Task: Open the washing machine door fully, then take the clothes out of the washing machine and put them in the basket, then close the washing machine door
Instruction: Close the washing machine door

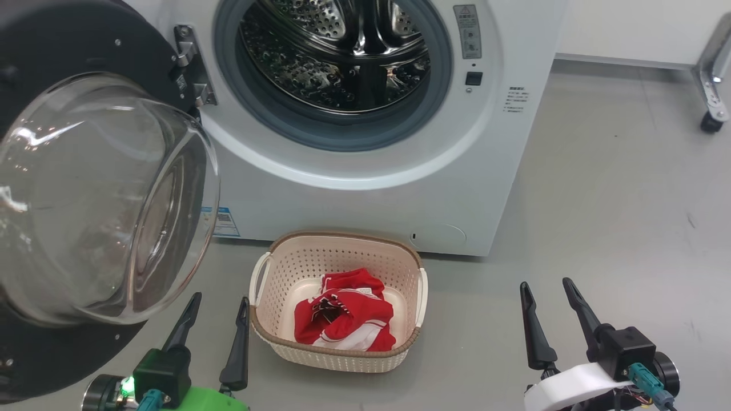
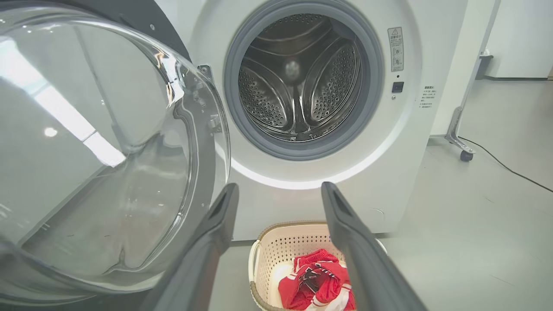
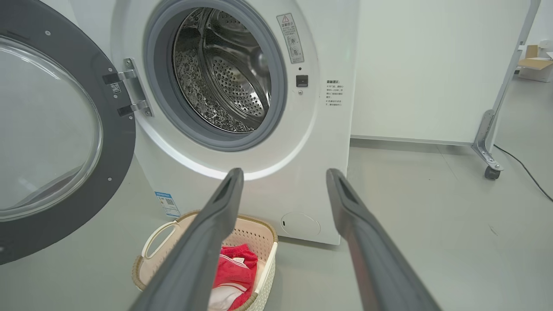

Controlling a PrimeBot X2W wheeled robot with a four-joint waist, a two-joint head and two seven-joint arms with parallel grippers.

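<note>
The white washing machine (image 1: 365,200) stands ahead with its steel drum (image 1: 337,51) showing no fabric inside. Its black door (image 1: 85,200) with the bulging glass bowl hangs wide open on the left. The red clothes (image 1: 345,317) with white trim lie in the cream basket (image 1: 274,274) on the floor in front of the machine. My left gripper (image 1: 221,299) is open, low between the door and the basket's left side. My right gripper (image 1: 546,285) is open to the right of the basket, holding nothing. The clothes (image 2: 317,280) and basket (image 3: 160,231) also appear in the wrist views.
A grey floor (image 1: 617,228) spreads to the right of the machine. A metal leg on a caster (image 1: 711,114) stands at the far right by a white wall panel, with a black cable (image 2: 505,166) trailing across the floor.
</note>
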